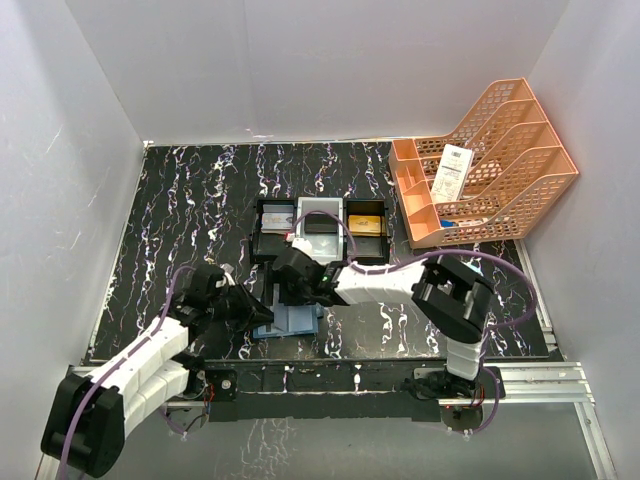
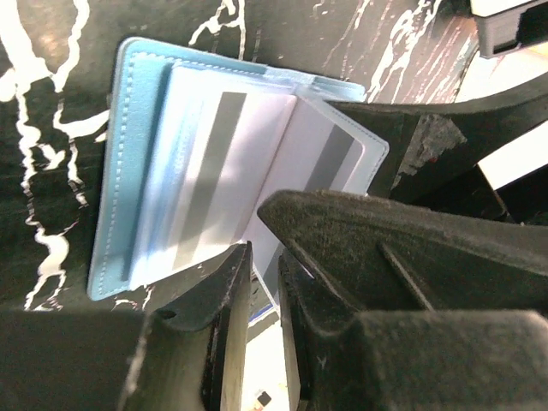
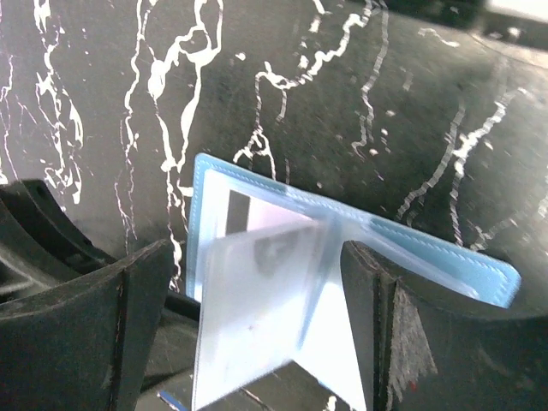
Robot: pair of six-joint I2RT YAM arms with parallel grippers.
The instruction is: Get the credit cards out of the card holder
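The left jaws are almost pressed together, pinching the lower edge of a clear pocket leaf (image 2: 330, 154) that belongs to the card holder (image 2: 116, 171). From those jaws the holder spreads open toward 10 o'clock, its teal cover flat on the bench (image 1: 180, 220). A pale striped card (image 2: 214, 163) shows through its inner pockets. The right jaws stand spread, one on each side of the raised leaf; whether either touches it cannot be told. Seen from above, both pairs of jaws meet over the holder, which lies near the front edge of the bench.

At 12 o'clock from the holder sits a black-and-white tray (image 1: 343, 225) with three compartments. The left one holds a greyish card (image 1: 275, 222), the middle a black card (image 1: 321, 224) and the right a gold card (image 1: 367, 225). At 2 o'clock an orange file rack (image 1: 520, 190) holds a white barcoded slip (image 1: 452, 170).
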